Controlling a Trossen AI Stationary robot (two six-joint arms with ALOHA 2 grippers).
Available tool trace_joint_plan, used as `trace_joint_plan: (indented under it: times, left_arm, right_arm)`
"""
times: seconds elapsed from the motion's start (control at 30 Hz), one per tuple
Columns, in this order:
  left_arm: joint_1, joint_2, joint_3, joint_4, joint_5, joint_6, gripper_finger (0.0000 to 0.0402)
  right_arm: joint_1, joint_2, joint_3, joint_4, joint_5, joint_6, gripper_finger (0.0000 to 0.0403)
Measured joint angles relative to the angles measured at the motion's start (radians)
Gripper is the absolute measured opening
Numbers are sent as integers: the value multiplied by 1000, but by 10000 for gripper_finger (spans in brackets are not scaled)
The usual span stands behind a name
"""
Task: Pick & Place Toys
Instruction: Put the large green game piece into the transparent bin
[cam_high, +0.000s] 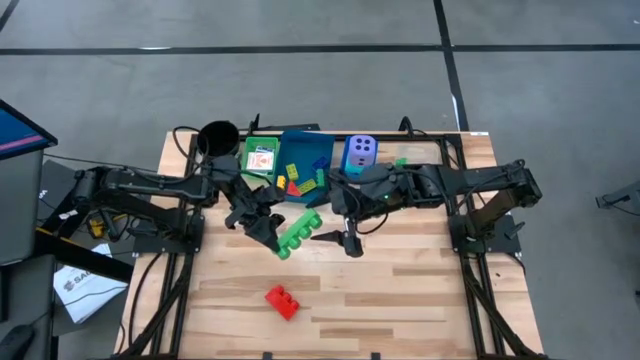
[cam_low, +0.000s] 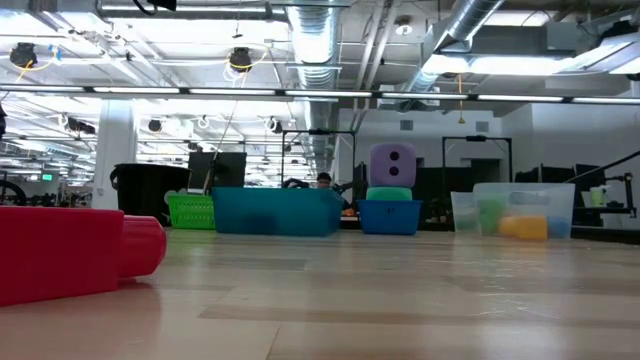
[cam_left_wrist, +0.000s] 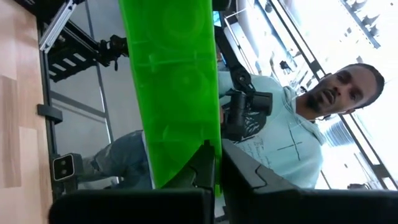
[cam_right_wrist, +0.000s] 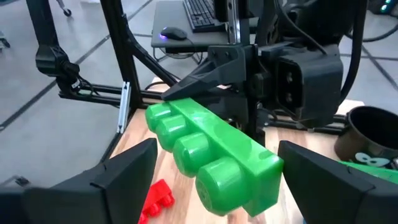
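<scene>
Item: green brick (cam_high: 298, 233). We found it clamped in the left tool (cam_high: 272, 236), raised over the bench (cam_high: 400, 290). The right tool (cam_high: 340, 240) stood wide beside it, empty. Red brick (cam_high: 282, 301) lay apart.

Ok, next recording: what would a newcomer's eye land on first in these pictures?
Probably the long green brick at the table's middle, clamped at one end by the left gripper and lifted, while the right gripper waits beside it with jaws wide apart. Next, the lone red brick lying by itself near the front edge, far from the trays. Then the purple dice cube at the back, perched on a teal cube in a small blue tray.
</scene>
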Motion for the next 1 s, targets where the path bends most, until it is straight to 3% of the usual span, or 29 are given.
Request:
trace_joint_plan:
  times: [0.33, 0.73, 1.0]
  left_arm:
    - [-28, 0, 0, 108, -8, -38, 2]
    - [-31, 0, 0, 109, -27, -40, 2]
    - [-31, 0, 0, 110, -23, -40, 2]
  right_arm:
    - [-3, 0, 0, 2, -17, 22, 329]
    - [-18, 24, 1, 54, -39, 43, 328]
    - [-30, 75, -1, 125, -142, 120, 286]
